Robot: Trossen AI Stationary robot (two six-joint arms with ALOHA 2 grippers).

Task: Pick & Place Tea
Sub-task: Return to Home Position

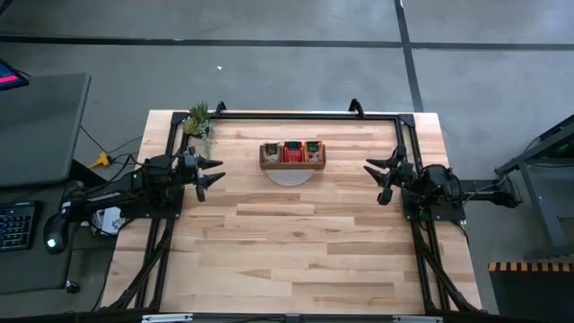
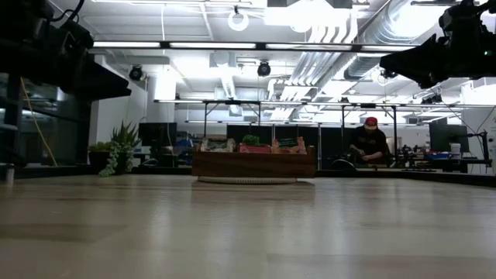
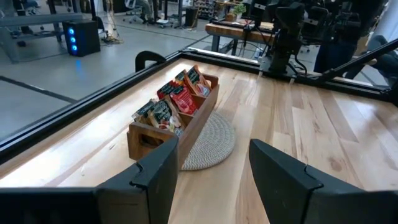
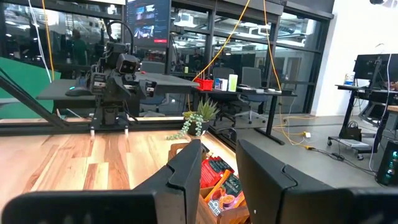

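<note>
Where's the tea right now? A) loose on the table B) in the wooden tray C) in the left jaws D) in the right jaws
B: all the tea sachets stand in the wooden tray; left arm and right arm wait at the table's sides, jaws open, empty.

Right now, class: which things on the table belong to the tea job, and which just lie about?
Job: tea sachets; wooden tray holding them; left arm, right arm at the sides, jaws open.
Lying about: woven mat under tray; potted plant.
</note>
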